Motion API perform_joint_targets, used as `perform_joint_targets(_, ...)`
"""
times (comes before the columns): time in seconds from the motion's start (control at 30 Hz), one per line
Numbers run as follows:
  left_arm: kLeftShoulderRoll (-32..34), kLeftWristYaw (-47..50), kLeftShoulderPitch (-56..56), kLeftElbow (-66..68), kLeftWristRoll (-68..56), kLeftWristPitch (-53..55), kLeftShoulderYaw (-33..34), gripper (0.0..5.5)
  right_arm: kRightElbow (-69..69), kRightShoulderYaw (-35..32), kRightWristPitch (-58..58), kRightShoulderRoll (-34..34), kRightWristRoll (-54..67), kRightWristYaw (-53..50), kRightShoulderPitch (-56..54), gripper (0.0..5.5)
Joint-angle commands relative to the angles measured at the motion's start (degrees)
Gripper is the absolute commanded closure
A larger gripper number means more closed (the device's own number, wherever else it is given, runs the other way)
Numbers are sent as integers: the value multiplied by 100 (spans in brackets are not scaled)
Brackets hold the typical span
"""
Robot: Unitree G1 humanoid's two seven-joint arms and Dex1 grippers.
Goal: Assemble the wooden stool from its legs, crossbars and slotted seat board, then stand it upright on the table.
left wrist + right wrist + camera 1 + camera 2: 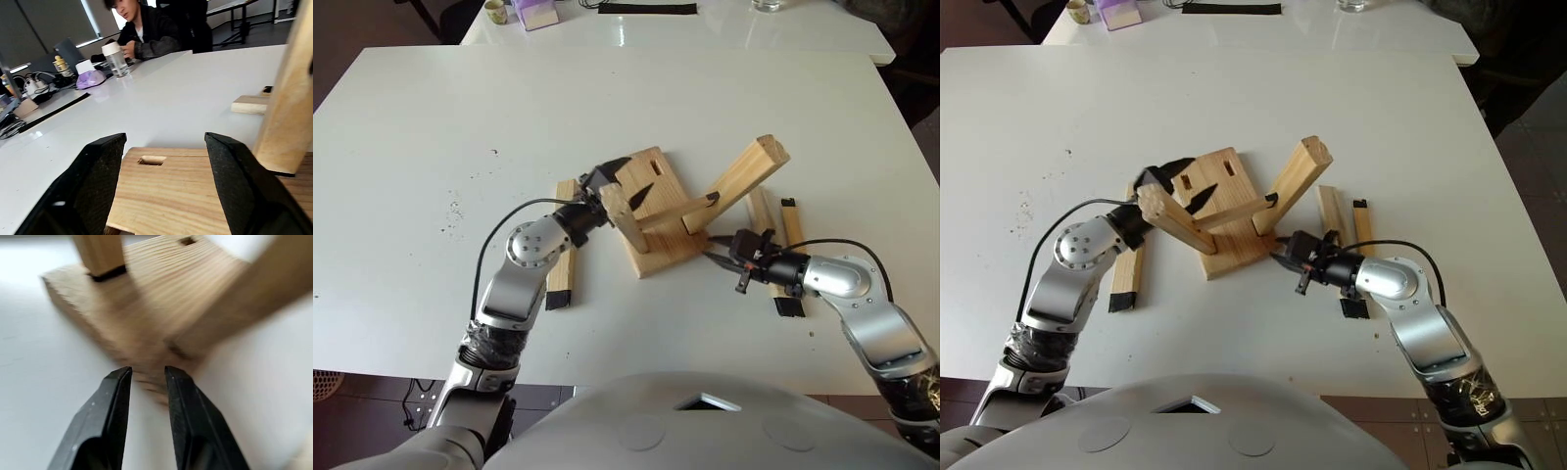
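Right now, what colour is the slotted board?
The seat board is pale grained wood, clearest in left wrist view.

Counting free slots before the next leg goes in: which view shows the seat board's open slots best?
The right eye view: it looks down on the seat board, two open slots visible. The left eye view shows one clearly. Each wrist view catches a single slot, the right one's blurred.

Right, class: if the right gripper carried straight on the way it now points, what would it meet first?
Most likely the seat board. The right gripper points at the board's near edge, and nothing else lies between them. Depth is hard to judge, so the gap is unclear.
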Motion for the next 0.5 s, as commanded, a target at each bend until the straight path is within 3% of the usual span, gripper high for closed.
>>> perform_joint_targets(0.03,-179,-52,-56,-242,-60,462,-374,251,14,222,176,-98,-38,40,140,426)
perform_joint_targets(0.3,-712,222,-334,-221,98,979,-904,251,324,166,364,-31,116,14,-109,426)
perform_joint_targets(0.5,-834,355,-279,-209,70,1256,-994,251,1325,156,388,754,-238,-850,-961,426)
